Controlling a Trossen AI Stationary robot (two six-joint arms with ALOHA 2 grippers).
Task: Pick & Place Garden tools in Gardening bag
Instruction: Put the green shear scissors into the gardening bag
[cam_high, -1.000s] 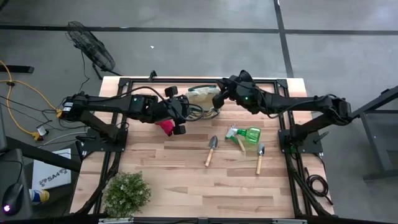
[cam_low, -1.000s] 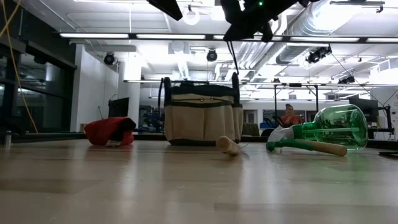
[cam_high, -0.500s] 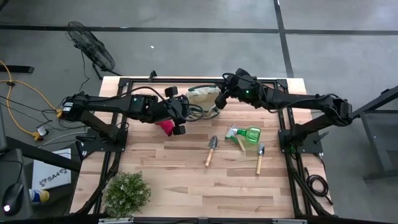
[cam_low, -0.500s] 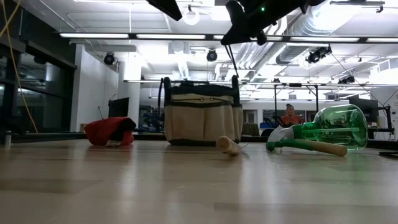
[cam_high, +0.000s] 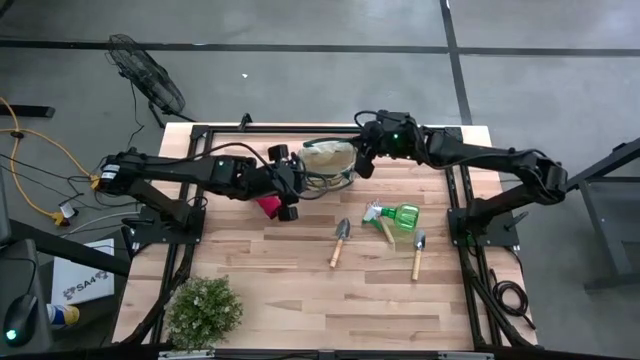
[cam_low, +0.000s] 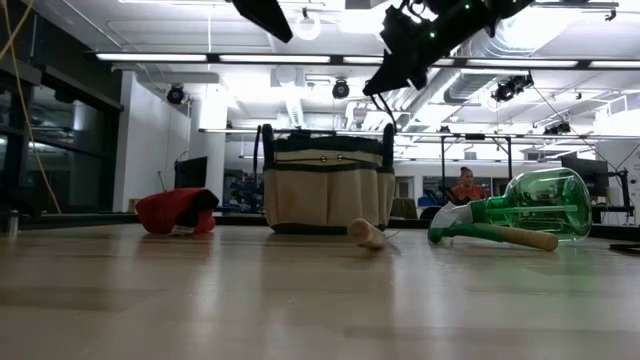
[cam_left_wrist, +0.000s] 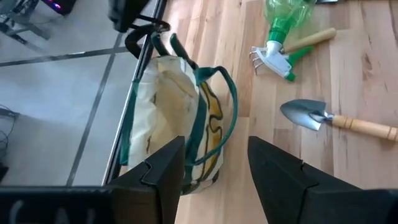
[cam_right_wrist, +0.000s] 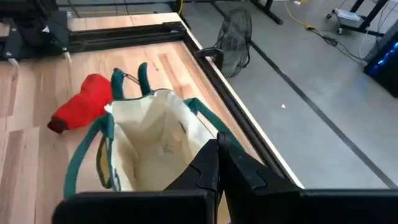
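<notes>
- High view: the bag (cam_high: 327, 160) stands at the far middle of the worktop (cam_high: 300, 290). The left end effector (cam_high: 289, 184) hangs just left of the bag, fingers apart, holding nothing. The right end effector (cam_high: 362, 162) is just right of the bag, fingers together, holding a strap of the bag. The red cloth item lies left of the bag, on its near side. A trowel (cam_high: 340, 241), the sprayer (cam_high: 398, 216), the rake (cam_high: 380, 222) and a second trowel (cam_high: 418, 254) lie near-right of the bag. A plant (cam_high: 204, 310) sits well apart, near-left.
- Low view: the bag (cam_low: 327, 190) stands upright, red cloth item to its left, sprayer (cam_low: 525, 207) on its side to its right.
- Left wrist view: the fingers (cam_left_wrist: 163, 171) stand apart above the bag (cam_left_wrist: 174, 124); a trowel (cam_left_wrist: 336, 119), the rake (cam_left_wrist: 277, 57) and the sprayer (cam_left_wrist: 287, 15) lie beyond it.
- Right wrist view: the closed fingers (cam_right_wrist: 214, 168) hold a strap by the rim of the open bag (cam_right_wrist: 155, 140), red cloth item beyond it.
</notes>
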